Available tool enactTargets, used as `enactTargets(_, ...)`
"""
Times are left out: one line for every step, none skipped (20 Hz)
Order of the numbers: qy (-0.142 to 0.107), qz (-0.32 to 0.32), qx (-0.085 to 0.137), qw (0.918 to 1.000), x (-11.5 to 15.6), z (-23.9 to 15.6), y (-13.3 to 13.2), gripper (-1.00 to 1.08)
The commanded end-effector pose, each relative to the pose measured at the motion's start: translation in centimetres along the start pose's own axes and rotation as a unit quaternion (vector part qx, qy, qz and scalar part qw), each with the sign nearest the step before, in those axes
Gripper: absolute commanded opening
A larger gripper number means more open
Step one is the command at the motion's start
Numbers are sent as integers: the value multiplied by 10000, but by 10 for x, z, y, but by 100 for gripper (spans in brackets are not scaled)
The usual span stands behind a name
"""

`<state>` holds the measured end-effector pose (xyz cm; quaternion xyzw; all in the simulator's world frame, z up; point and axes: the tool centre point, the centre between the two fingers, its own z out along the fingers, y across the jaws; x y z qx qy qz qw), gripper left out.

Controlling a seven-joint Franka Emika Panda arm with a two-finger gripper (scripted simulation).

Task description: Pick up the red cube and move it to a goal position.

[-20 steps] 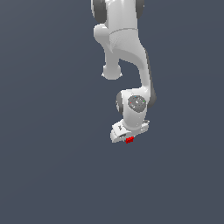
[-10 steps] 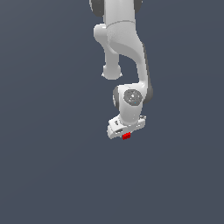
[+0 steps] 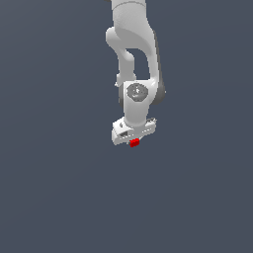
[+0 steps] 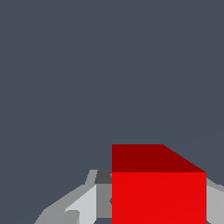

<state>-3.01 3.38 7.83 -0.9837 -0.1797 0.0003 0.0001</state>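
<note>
The red cube [image 3: 134, 143] is a tiny bright red block held just under the white hand of my arm in the exterior view. My gripper [image 3: 133, 142] is shut on it, with the cube between the fingers. In the wrist view the red cube [image 4: 158, 192] fills the near part of the picture, and a grey finger [image 4: 81, 204] shows beside it. The fingertips are mostly hidden behind the cube. No goal marker shows in either view.
The white arm [image 3: 132, 59] reaches down from the top of the exterior view. Around it is only a plain dark grey-blue background [image 3: 49, 148], with no other objects or edges in sight.
The arm, with the red cube in the gripper, has drifted towards the exterior view's left and slightly upward over the last second. The grip on the cube is unchanged.
</note>
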Motion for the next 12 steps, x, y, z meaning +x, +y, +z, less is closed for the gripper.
enactTargets(2,-2,-1,10000,-11,-10,6,-100)
enactTargets(2,-2,-1,10000,-15,-13,8,-100)
enactTargets(2,-2,-1,10000,-18,-16,10,-100)
enactTargets(2,-5,-3,10000,-21,-19,11,-100)
enactTargets(2,-5,-3,10000,-24,-21,13,-100)
enactTargets(2,-5,-3,10000,-26,-24,14,-100)
enactTargets(2,-5,-3,10000,-28,-25,15,-100)
enactTargets(2,-5,-3,10000,-29,-27,16,-100)
enactTargets(2,-5,-3,10000,-30,-28,17,-100)
enactTargets(2,-5,-3,10000,-31,-29,17,-100)
enactTargets(2,-5,-3,10000,-31,-29,18,-100)
enactTargets(2,-5,-3,10000,-31,-30,18,-100)
